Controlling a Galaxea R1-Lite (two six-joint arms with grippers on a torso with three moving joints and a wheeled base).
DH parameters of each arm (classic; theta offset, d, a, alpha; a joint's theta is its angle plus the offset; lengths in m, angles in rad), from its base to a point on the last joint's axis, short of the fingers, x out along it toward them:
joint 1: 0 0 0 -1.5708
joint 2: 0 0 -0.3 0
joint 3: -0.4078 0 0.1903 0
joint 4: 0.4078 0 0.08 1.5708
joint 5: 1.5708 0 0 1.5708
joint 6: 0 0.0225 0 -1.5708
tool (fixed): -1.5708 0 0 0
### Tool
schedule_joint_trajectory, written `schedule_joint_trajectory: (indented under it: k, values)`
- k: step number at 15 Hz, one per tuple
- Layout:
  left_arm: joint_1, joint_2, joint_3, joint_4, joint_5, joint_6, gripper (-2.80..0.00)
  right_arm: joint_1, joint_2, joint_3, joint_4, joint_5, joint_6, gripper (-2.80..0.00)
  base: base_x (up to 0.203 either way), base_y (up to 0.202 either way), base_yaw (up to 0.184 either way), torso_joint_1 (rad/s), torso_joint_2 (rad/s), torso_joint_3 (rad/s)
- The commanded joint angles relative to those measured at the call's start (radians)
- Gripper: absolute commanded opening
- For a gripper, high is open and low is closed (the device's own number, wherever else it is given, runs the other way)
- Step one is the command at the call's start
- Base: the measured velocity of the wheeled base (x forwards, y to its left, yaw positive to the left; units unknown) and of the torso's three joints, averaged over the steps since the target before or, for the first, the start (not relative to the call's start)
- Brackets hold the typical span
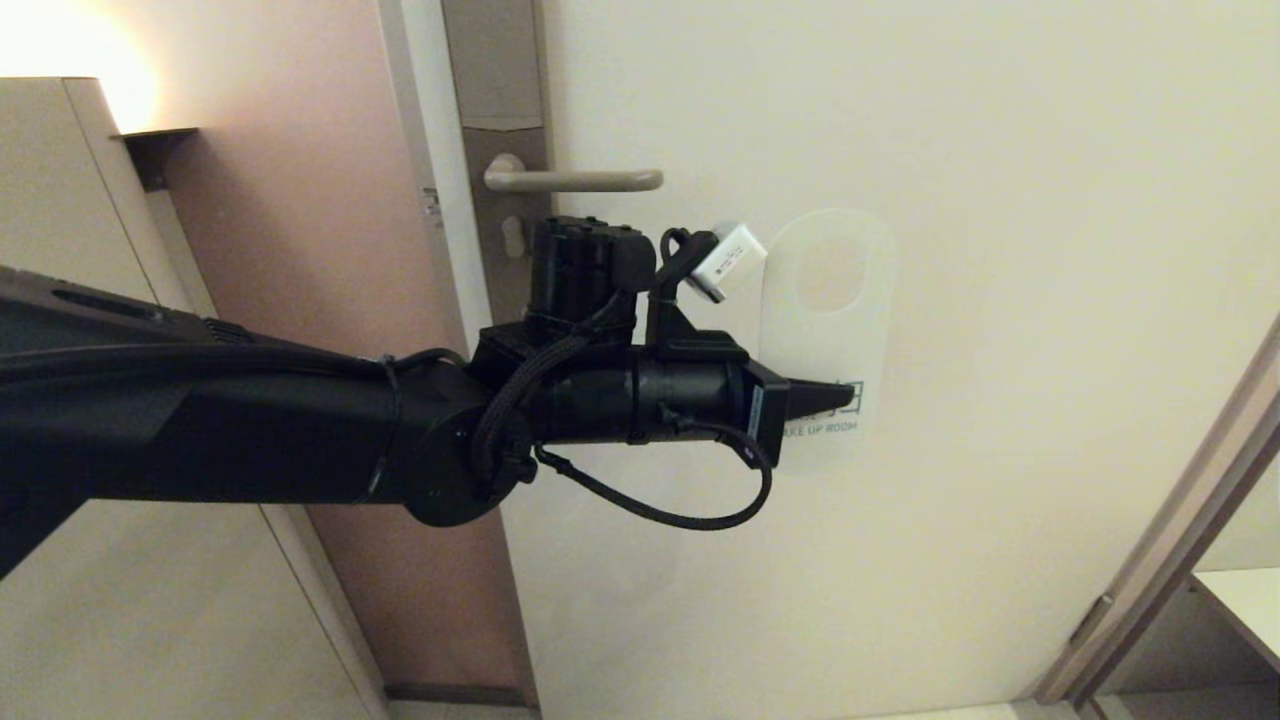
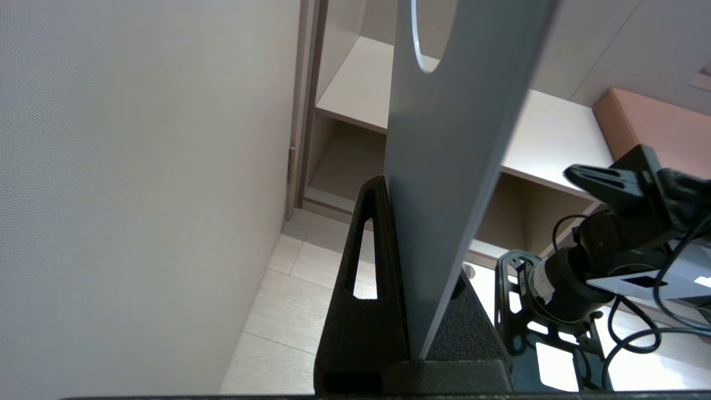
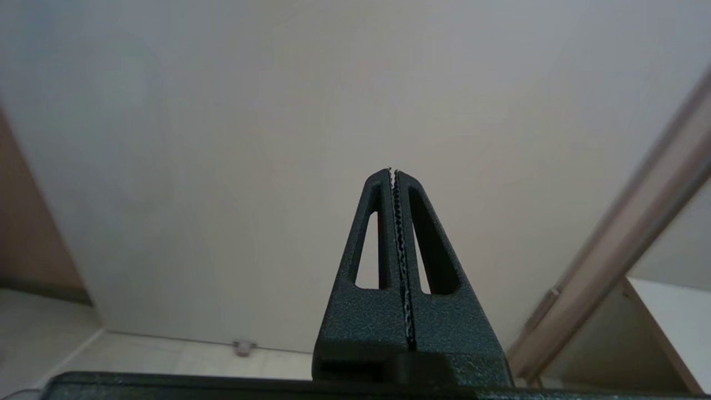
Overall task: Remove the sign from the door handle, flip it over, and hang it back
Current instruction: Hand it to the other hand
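Contact between the left gripper [image 1: 835, 398] and the sign [image 1: 826, 300] is seen in the head view, where the black fingers are clamped on the card's lower part, just above the teal "MAKE UP ROOM" lettering. The sign is held upright in front of the pale door [image 1: 1000, 350], with its white side turned toward the camera and its oval hole at the top. It is carried off the door handle [image 1: 580, 180], which is seen above and to the left of the card, clear of it, on its tall brownish-grey plate [image 1: 500, 100]. In the left wrist view the card [image 2: 455, 139] is seen edge-on and pinched between the two fingers [image 2: 369, 266], with part of the hole's rim visible near its far end. The left arm is stretched across the frame from the robot's left, level with the card's lower end. The right gripper [image 3: 393, 172] is shown in its own wrist view with its toothed jaws pressed together on nothing, pointed at the door's bare surface. That arm is also glimpsed in the left wrist view, low and off to the side, well apart from the sign.
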Motion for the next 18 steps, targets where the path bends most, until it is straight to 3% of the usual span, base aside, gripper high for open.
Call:
schedule_joint_trajectory:
  k: [1, 3, 6, 10, 15, 18]
  values:
    - [0.0, 0.005, 0.0, -0.003, -0.003, -0.001, -2.8, 0.001, 0.0, -0.045, 0.022, 0.038, 0.004, -2.8, 0.0, 0.0, 0.0, 0.0, 0.0, 0.0]
    - [0.0, 0.009, 0.0, -0.005, -0.003, -0.001, -2.8, 0.001, 0.001, -0.108, 0.081, 0.082, 0.009, -2.8, 0.0, 0.0, 0.0, 0.0, 0.0, 0.0]
    - [0.0, 0.014, -0.003, -0.006, -0.001, -0.001, -2.8, 0.001, 0.035, -0.146, 0.113, 0.089, 0.009, -2.8, 0.0, 0.0, 0.0, 0.0, 0.0, 0.0]
    - [0.001, 0.014, -0.005, -0.008, -0.001, -0.001, -2.8, 0.009, 0.226, -0.216, 0.098, 0.087, 0.019, -2.8, 0.0, 0.0, 0.0, 0.0, 0.0, 0.0]
    - [0.001, 0.035, -0.095, -0.004, -0.006, -0.039, -2.8, 0.016, 0.603, -0.315, -0.025, 0.104, 0.103, -2.8, 0.0, 0.0, 0.0, 0.0, 0.0, 0.0]
    - [-0.001, 0.057, -0.149, 0.003, -0.027, -0.045, -2.8, 0.016, 0.796, -0.342, -0.135, 0.214, 0.137, -2.8, 0.0, 0.0, 0.0, 0.0, 0.0, 0.0]
